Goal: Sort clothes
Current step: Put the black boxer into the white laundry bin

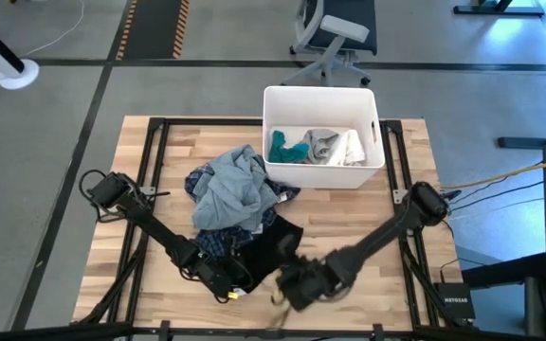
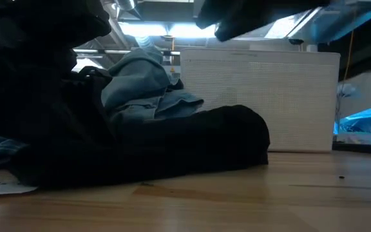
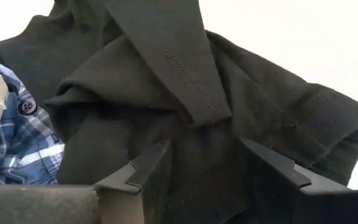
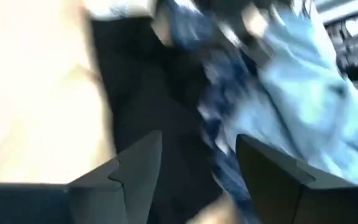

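**Both grippers spread at the black garment**

The left gripper (image 3: 210,165) has its two fingers spread apart, and the black garment (image 3: 185,106) lies between and just ahead of them — the folded cloth fills the gap, but whether the fingers press on it cannot be told. In the high view the left arm reaches from the table's left side to the near edge, its gripper (image 1: 224,277) low at the pile's near side.

The right gripper (image 4: 197,168) also stands spread, holding nothing, pointing toward the black cloth and the dark blue plaid garment (image 4: 219,99), with the light blue-grey garment (image 4: 303,106) beyond. The right arm slants from the table's right side toward the near middle, its gripper (image 1: 297,282) just beside the black garment's near corner.

The pile sits mid-table — light blue-grey on top (image 1: 235,189), plaid beneath, black nearest the grippers. The white bin (image 1: 373,170) behind it holds a teal garment (image 1: 286,150) and a white garment (image 1: 344,147).
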